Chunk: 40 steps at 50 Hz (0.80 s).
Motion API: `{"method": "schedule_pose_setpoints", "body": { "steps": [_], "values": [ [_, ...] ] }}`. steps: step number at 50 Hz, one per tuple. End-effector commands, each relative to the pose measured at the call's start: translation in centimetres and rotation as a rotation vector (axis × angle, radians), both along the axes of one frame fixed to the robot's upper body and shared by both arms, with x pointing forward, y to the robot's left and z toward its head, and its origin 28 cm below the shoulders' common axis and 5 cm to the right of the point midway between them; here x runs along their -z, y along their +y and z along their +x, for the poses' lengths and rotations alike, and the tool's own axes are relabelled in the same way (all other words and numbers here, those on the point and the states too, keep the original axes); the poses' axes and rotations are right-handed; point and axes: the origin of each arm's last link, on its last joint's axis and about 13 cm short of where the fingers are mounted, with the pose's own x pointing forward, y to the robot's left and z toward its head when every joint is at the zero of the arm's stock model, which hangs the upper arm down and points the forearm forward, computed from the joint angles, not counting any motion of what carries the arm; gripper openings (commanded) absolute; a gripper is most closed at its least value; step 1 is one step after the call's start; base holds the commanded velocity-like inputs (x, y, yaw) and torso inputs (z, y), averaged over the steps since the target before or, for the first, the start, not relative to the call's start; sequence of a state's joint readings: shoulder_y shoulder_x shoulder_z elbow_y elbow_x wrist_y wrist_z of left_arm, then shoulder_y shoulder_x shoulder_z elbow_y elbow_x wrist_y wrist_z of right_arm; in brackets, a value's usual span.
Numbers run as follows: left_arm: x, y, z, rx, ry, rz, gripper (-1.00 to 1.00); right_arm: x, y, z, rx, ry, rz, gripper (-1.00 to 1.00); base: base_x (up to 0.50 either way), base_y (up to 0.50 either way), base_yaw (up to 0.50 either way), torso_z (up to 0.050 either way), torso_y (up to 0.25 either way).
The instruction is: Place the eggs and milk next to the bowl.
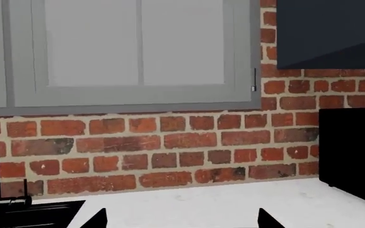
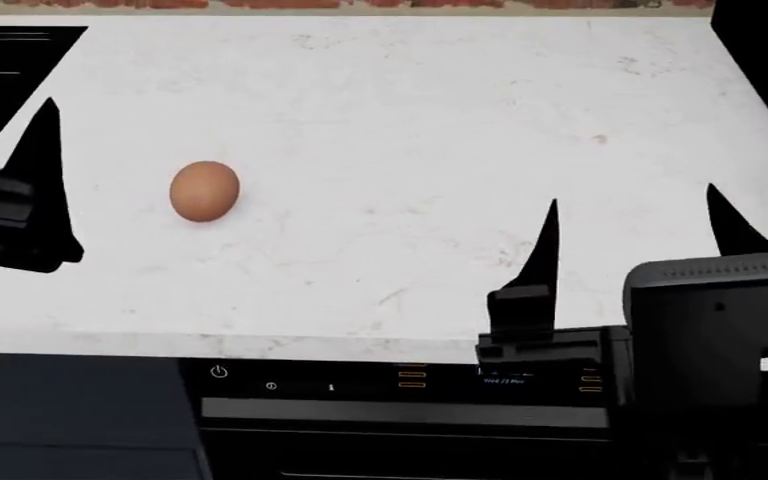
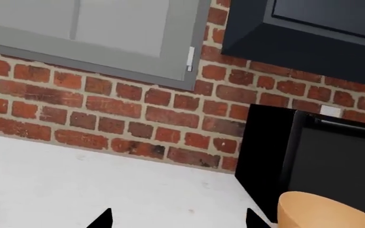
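Nearest, below the counter edge, runs a dark appliance panel point(image 2: 398, 385). Above it the right gripper point(image 2: 638, 235) hovers with fingers spread wide and nothing between them. The left gripper point(image 2: 17, 200) is at the counter's left edge; its fingers are spread wide too, with nothing held. On the white counter point(image 2: 424, 130), just beside the left gripper, lies one brown egg point(image 2: 204, 190): light, smooth, brittle, likely to roll, best pinched gently across its middle. The bowl point(image 3: 322, 211) shows only as an orange rim at far right, well apart. No milk visible. Brick wall point(image 1: 169, 142) behind.

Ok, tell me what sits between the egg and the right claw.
Nothing: in the head view, only bare white counter separates the egg from the right claw.
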<state>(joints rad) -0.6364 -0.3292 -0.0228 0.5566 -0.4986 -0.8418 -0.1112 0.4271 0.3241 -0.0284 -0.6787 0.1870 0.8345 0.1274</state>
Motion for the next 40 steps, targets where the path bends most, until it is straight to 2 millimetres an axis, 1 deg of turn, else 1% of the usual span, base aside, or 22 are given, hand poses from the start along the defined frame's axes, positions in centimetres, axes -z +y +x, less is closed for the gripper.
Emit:
{"method": "schedule_pose_setpoints", "body": {
  "steps": [1, 12, 40],
  "values": [
    [0.3, 0.3, -0.2, 0.005, -0.019, 0.026, 1.00, -0.4, 0.5, 0.2, -0.029, 0.007, -0.030, 1.00, 0.00, 0.50, 0.00, 0.000, 0.000],
    [0.9, 0.4, -0.1, -0.010, -0.018, 0.046, 1.00, -0.3, 0.7, 0.2, -0.050, 0.012, -0.036, 1.00, 0.00, 0.50, 0.00, 0.000, 0.000],
    [1.5, 0.4, -0.2, 0.008, -0.009, 0.051, 1.00, -0.3, 0.8, 0.0, -0.057, 0.021, -0.038, 1.00, 0.00, 0.50, 0.00, 0.000, 0.000]
  ]
}}
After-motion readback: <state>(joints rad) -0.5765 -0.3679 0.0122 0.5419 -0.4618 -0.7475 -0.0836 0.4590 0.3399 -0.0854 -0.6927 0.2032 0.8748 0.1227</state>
